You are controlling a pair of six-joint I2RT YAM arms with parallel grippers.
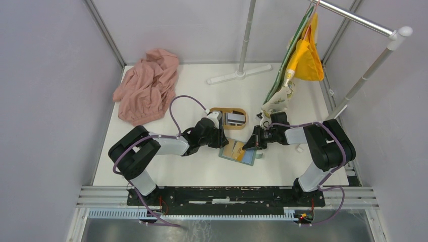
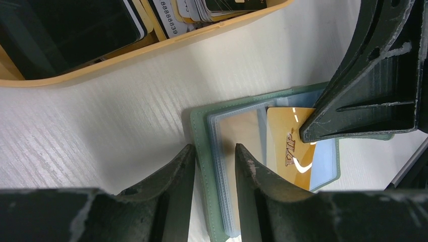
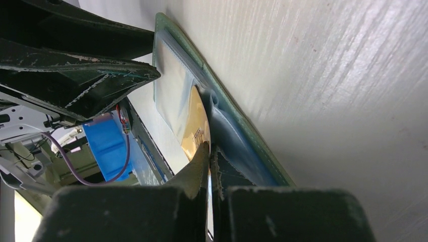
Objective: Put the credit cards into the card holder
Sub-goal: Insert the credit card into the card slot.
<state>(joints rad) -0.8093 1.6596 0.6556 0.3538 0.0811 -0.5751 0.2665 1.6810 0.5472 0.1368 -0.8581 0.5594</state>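
Nearest the arm bases, on the white counter [image 1: 192,166], the card holder [image 2: 202,132] lies opened flat with its clear sleeves facing up. Both arms meet over it.

Left pincer [image 2: 214,151]: half spread. It straddles the holder's left border, with one finger on the bare counter just beside the green edge and the other down on the stack of sleeves. It looks like a pin rather than a grip.

Right pincer [image 3: 209,148]: pressed together on a gold card [image 2: 287,151], pinching its outer end. The card's leading end appears to be under the mouth of a sleeve, with much of its face showing, so I judge the insertion part done.

Risks from here:
- The card could catch on the sleeve lip and bow, because the pinch is at its far end.
- The holder could skid or swing, since only one border is pinned.
- The card could slip through such a narrow pinch under a hard push.
- The two pincers are close together, so a long stroke could knock them.

Just beyond is the oval wooden tray [image 1: 229,109] with the remaining credit cards [image 2: 171,15] stacked inside. Farther back lie a pink garment [image 1: 146,85] and a stand pole [image 1: 246,40], with yellow fabric [image 1: 308,58] hanging from a rail at the right.
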